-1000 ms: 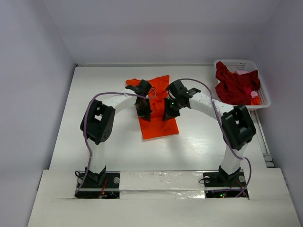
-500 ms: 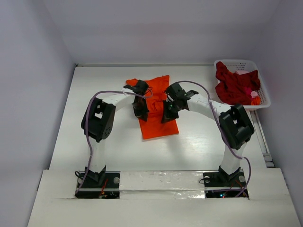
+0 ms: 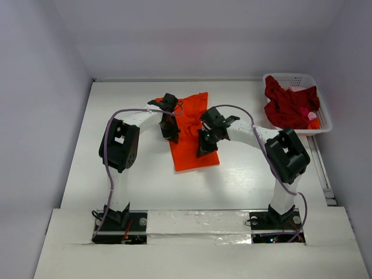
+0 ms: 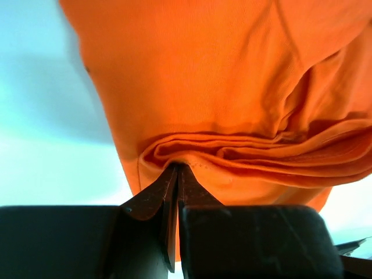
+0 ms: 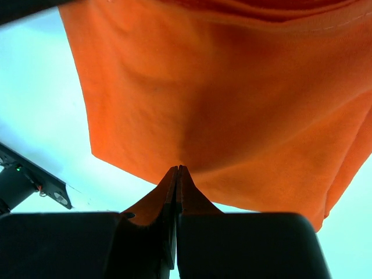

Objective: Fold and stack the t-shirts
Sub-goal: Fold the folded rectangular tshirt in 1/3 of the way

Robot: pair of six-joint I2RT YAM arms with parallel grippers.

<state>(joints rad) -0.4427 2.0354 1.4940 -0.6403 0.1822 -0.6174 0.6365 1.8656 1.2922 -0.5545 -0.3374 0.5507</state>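
L fingers (image 4: 152, 200) are pressed together w/ no gap, tips nipping a bunched fold at the L edge of the orange t-shirt (image 4: 203, 87); several layers of cloth gather into ridges right at the tips & run off to the R. R fingers (image 5: 197, 200) are also pressed together, tips meeting on the near edge of the same shirt (image 5: 221, 99), w/ a soft crease in the cloth running up from the pinch point. Both wrist views show pale desk beyond the cloth edges.

From the top view: orange t-shirt (image 3: 189, 148) lies mid-desk, slightly L of centre, as a longish strip angled a bit, its far end wider & rumpled, its near end squared off. L fingers (image 3: 172, 133) sit on its L edge about halfway along; R fingers (image 3: 203, 149) sit over the middle of its width, nearer the near end. The 2 arms curve in from their bases at the near edge of the desk (image 3: 244, 174) & meet over the shirt, 1 per side.

Crimson t-shirt (image 3: 288, 104) is crumpled in the white basket (image 3: 302, 80) at the far R corner of the desk, well apart from the orange 1, spilling over the basket's L rim. A small bit of pink & orange shows at the basket's R side; can't tell what it is.
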